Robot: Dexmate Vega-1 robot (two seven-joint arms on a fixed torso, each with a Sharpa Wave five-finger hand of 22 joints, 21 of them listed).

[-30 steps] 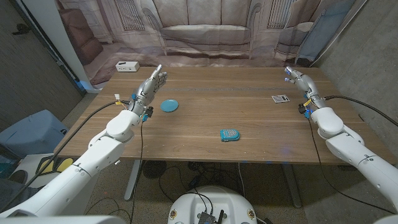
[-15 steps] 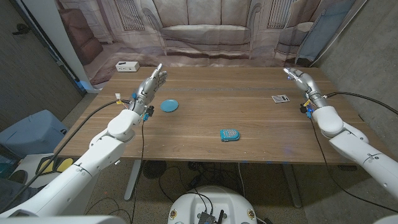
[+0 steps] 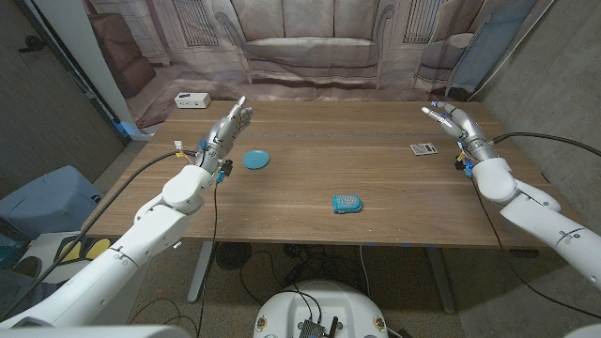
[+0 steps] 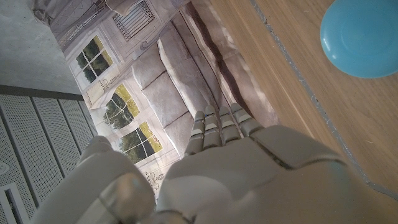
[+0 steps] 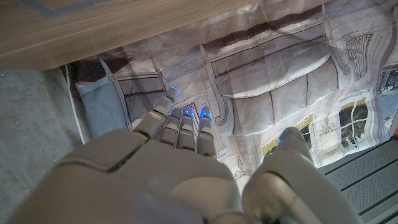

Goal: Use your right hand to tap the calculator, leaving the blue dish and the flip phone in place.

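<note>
Blue dish (image 3: 255, 160), teal flip phone (image 3: 346, 203), dark calculator (image 3: 423, 148), brown wooden table (image 3: 310, 178).

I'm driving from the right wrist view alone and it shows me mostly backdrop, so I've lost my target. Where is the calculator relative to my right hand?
Observer: In the head view the calculator lies flat on the table, near its right edge. Your right hand is raised just beyond it, not touching it.
Operator: Is that hand holding anything?
Observer: No, its fingers are apart and empty.
Operator: Anything close enough to bump?
Observer: The flip phone lies nearer the table's front middle, well apart from the calculator.
Operator: And the dish?
Observer: The dish sits on the left side, by the left hand, which is raised and holds nothing.
</note>
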